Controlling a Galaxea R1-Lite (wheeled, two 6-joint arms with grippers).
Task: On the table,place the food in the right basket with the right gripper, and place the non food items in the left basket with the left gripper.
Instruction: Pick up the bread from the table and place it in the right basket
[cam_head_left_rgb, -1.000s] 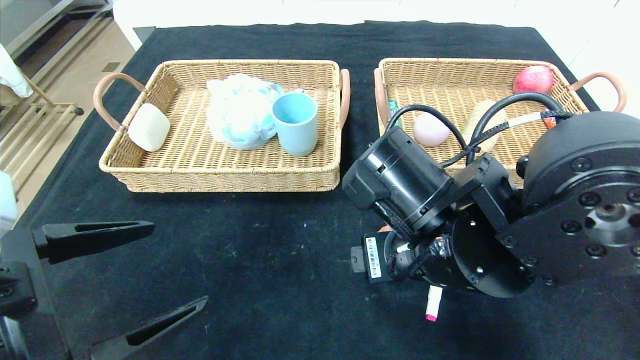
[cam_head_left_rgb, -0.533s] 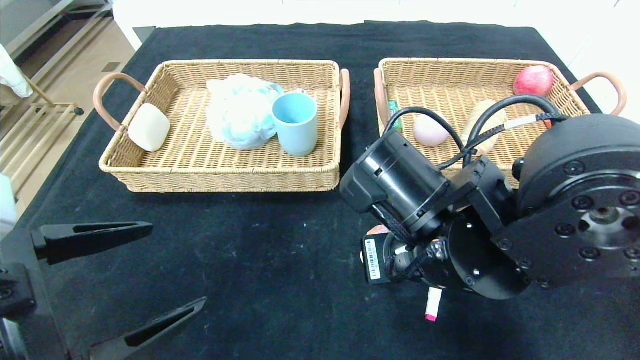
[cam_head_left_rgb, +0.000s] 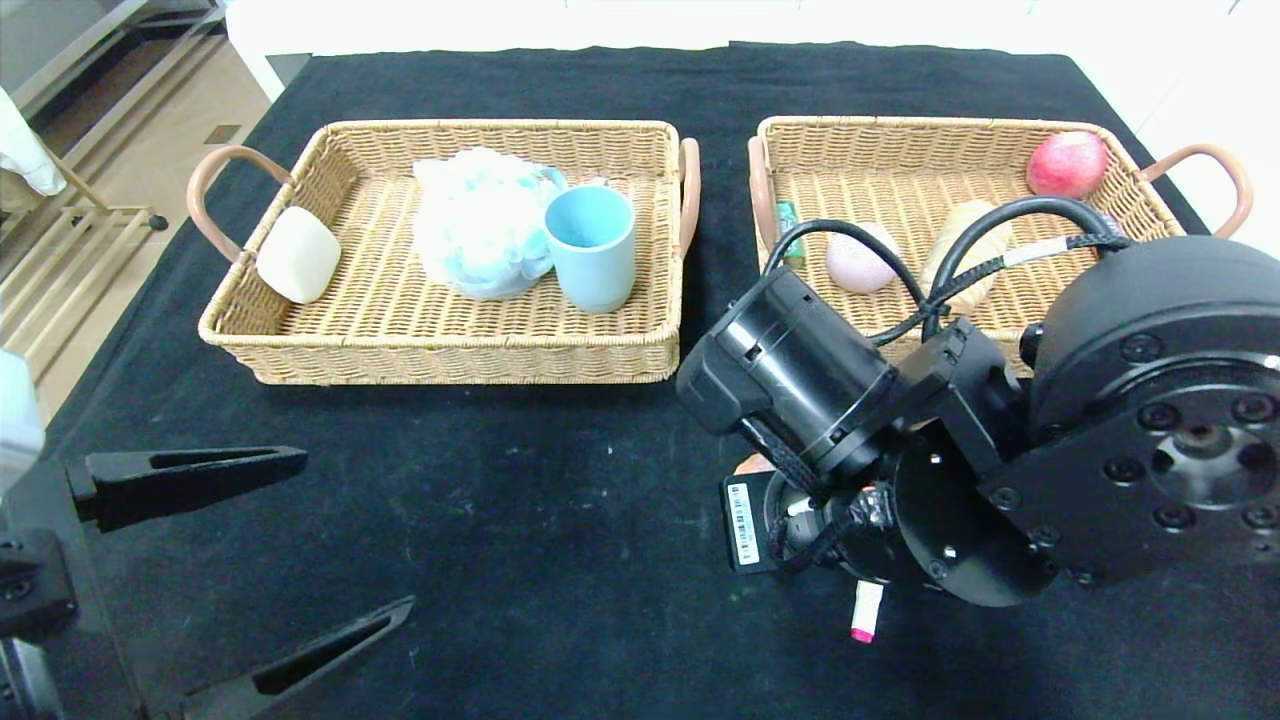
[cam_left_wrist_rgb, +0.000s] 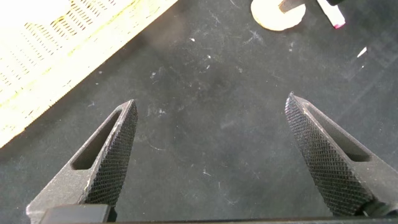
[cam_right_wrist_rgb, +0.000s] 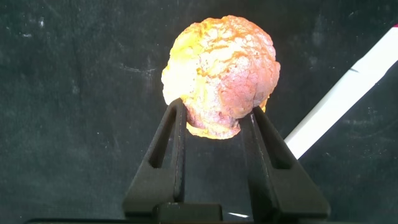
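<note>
The right arm has sunk a little lower over the counter (cam_head_left_rgb: 560, 520), its right claw (cam_right_wrist_rgb: 214, 124) clenched on the orange pastry (cam_right_wrist_rgb: 219, 74) beside a white marker (cam_right_wrist_rgb: 345, 99) — the left claw (cam_left_wrist_rgb: 211, 146) hangs spread wide, idle.

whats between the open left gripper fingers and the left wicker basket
Only bare black tablecloth. The head view shows the open left gripper well above it, short of the left wicker basket; the left wrist view shows the same.
</note>
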